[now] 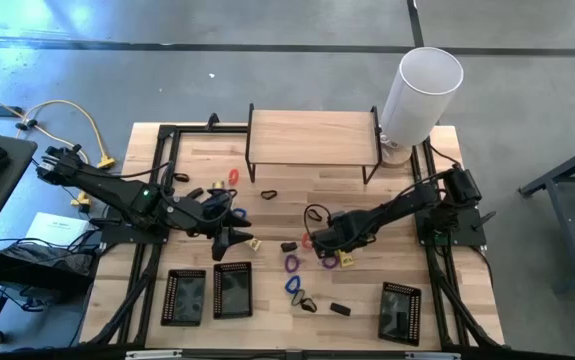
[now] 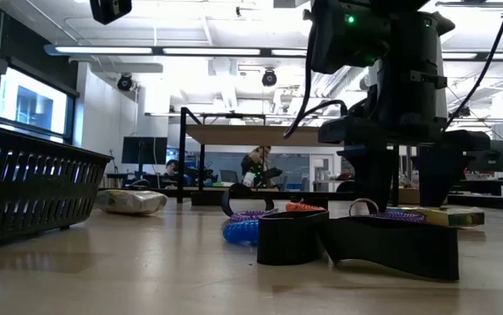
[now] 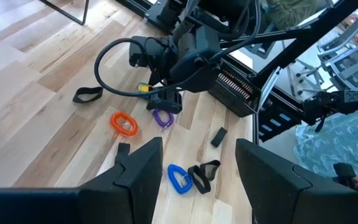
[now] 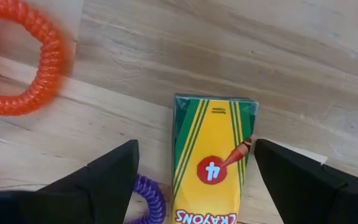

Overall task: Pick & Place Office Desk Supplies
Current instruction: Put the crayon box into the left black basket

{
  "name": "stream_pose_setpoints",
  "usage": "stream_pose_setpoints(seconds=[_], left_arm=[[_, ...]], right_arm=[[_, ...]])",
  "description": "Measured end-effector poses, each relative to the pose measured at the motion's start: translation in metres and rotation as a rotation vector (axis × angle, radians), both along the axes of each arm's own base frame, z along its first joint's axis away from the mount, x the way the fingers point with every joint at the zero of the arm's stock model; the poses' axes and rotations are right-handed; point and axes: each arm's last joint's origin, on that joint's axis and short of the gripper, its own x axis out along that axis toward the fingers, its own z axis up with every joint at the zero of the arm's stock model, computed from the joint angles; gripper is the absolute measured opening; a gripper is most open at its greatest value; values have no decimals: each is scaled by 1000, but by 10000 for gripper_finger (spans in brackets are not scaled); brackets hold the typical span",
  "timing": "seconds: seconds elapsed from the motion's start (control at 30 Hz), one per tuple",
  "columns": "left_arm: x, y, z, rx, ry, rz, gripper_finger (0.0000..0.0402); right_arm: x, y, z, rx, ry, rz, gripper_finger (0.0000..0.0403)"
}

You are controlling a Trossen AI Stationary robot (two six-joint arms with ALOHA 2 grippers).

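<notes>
A yellow and green crayon packet (image 4: 213, 158) lies flat on the wooden table, and my right gripper (image 4: 195, 146) hangs open above it, pointing down, one finger on each side without touching. An orange coil loop (image 4: 17, 68) and a purple coil loop (image 4: 150, 199) lie beside the packet. My left gripper (image 3: 197, 171) stands open and raised at the table's left middle (image 1: 232, 235), with nothing between its fingers. A blue loop (image 3: 179, 178), a black clip (image 3: 203, 174) and a small black piece (image 3: 218, 137) lie on the table ahead of it.
Three black mesh trays (image 1: 185, 297) (image 1: 232, 290) (image 1: 400, 310) stand along the near edge. A wooden riser shelf (image 1: 312, 140) and a tall white cylinder (image 1: 422, 90) stand at the back. A red loop (image 1: 235, 177) and black straps (image 1: 267, 193) lie mid-table.
</notes>
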Motion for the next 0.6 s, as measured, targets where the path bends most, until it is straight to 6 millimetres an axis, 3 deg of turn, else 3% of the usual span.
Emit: stream_pose_setpoints(seconds=[0.6], left_arm=[[0, 0, 0, 0, -1, 1, 197]], right_arm=[[-1, 0, 1, -6, 2, 73, 205]])
